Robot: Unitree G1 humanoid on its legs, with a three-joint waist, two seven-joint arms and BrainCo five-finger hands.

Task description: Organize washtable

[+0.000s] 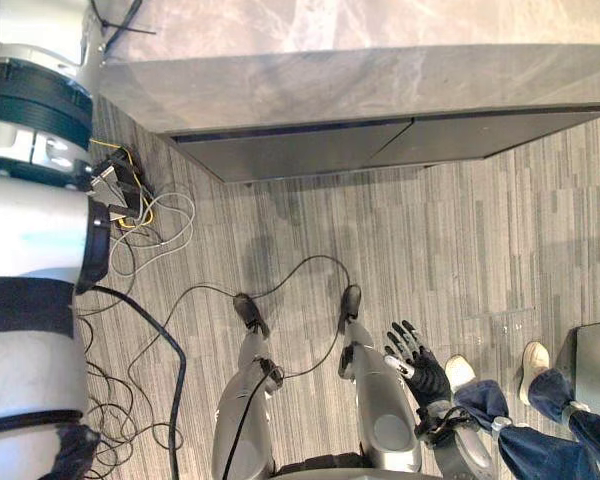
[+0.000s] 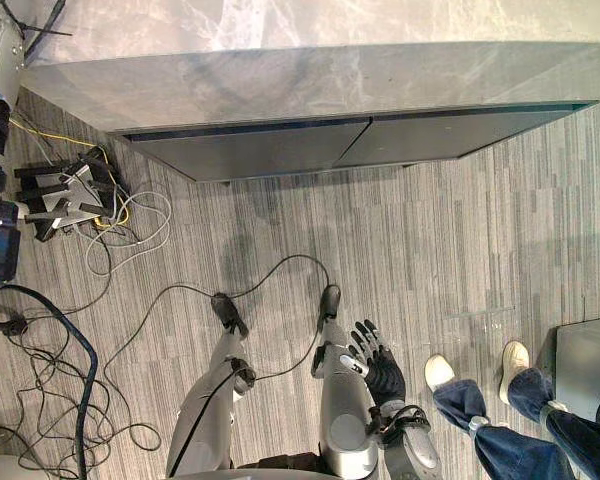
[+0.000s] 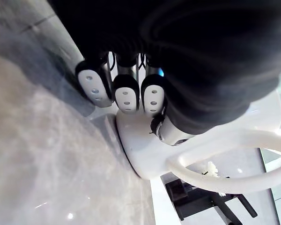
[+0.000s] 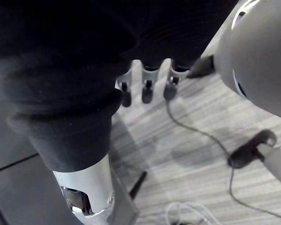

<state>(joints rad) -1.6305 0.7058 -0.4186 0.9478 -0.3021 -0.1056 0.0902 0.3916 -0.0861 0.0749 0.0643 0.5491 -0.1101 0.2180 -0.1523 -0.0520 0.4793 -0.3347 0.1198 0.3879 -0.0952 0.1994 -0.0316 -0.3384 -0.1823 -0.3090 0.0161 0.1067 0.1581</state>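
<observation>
Currently left robot hand (image 3: pixel 126 91) closed beside a white cup (image 3: pixel 140 150) on marble counter (image 3: pixel 47 164) — right robot hand (image 1: pixel 417 362) spread.

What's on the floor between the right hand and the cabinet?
Only bare floor, from the right hand up to the cabinet, in both eye views.

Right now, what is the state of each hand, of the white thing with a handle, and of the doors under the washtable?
left hand, shut beside the white handled vessel.
white handled vessel, resting on the washtable top, not gripped.
right hand, open, hanging low over the floor, holding nothing.
cabinet doors, both closed.
</observation>
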